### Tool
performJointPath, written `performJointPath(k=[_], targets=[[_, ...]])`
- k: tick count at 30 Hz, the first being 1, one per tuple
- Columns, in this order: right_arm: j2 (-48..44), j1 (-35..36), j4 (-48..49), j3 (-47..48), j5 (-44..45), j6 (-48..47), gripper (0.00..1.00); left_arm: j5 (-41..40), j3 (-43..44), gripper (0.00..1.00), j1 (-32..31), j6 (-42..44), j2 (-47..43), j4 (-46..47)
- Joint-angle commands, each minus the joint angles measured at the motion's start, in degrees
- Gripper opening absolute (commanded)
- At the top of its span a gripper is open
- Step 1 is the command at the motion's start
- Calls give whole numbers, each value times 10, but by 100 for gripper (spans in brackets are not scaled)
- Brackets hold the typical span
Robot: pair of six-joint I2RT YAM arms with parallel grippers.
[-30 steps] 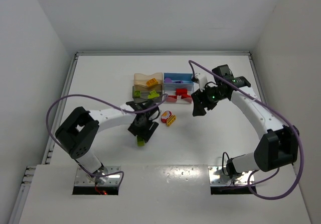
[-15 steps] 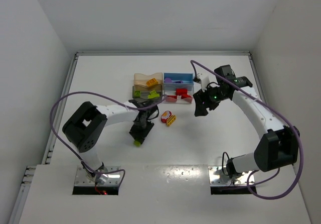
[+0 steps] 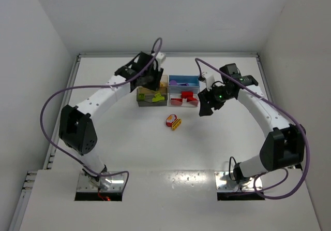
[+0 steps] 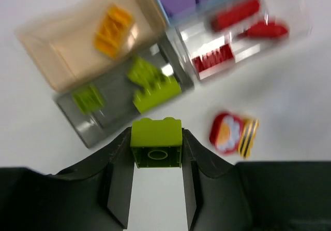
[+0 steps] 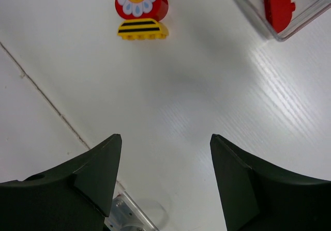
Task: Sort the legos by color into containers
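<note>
My left gripper (image 4: 156, 153) is shut on a lime green lego (image 4: 156, 138) and holds it above the near edge of the dark grey bin (image 4: 77, 121), which holds green legos (image 4: 151, 88). The tan bin (image 4: 57, 52) holds an orange lego (image 4: 112, 29). The blue bin (image 4: 173, 18) holds purple legos and the clear bin (image 4: 289, 39) holds red legos (image 4: 235, 14). In the top view the left gripper (image 3: 149, 81) hangs over the tan and grey bins (image 3: 152, 98). My right gripper (image 5: 165, 153) is open and empty above the table, right of the clear bin (image 3: 184, 97).
A red flower piece and a yellow striped piece (image 3: 174, 121) lie together on the table in front of the bins, also in the right wrist view (image 5: 140, 9). The table's raised edges run along the left, back and right.
My left arm has lifted the green lego off the table in front of the bins and swung it up over the grey bin. The right arm has hardly moved.
</note>
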Motion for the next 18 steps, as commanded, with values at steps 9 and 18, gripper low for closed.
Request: performJointPath(k=[9,18], targets=[[46,-1,24,87,-7,6,70,-58,69,0,35,-22,95,83],[46,-1,24,87,-7,6,70,-88,75,0,57,-40,132,95]])
